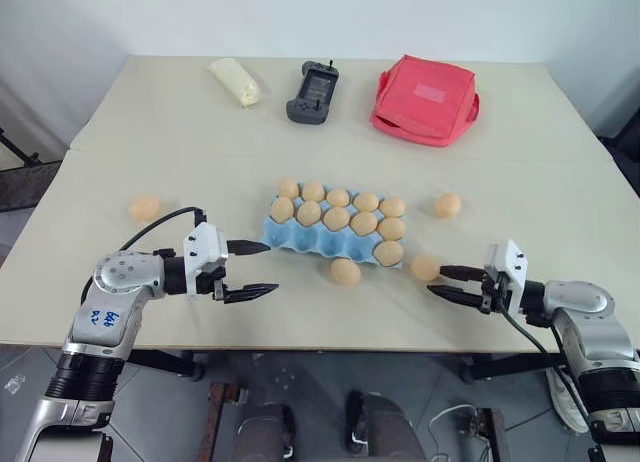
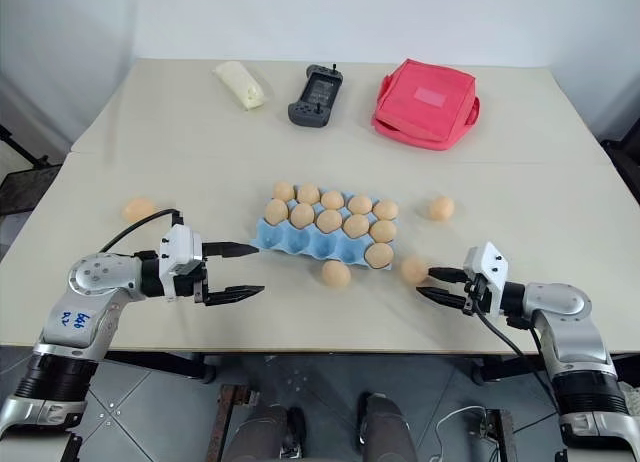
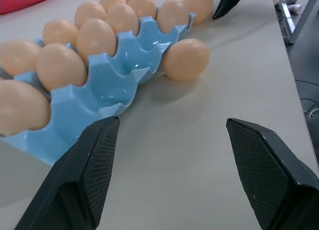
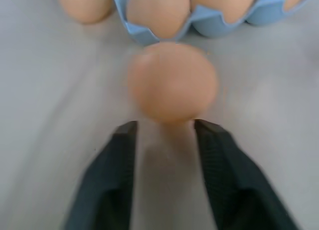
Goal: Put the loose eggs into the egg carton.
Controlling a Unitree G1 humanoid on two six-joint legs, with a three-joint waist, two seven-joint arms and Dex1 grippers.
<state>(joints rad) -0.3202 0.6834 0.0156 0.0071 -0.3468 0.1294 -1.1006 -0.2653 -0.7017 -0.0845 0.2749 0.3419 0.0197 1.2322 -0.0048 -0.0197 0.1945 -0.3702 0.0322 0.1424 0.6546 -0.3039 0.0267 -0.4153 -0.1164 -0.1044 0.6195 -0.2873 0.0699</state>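
A pale desk (image 1: 200, 162) holds a blue egg carton (image 1: 300, 239) at its middle, mostly filled. Loose eggs lie around it. The nearest one (image 1: 424, 268) sits just off the carton's near right corner, directly ahead of the right hand (image 1: 452, 283), whose fingers are slightly parted, not yet gripping. The left hand (image 1: 250, 270) stands open beside the carton's left end.

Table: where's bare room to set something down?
Free: the table band between the carton and the far packet, controller and red pouch. Crowded: the near edge, with loose eggs and both grippers.
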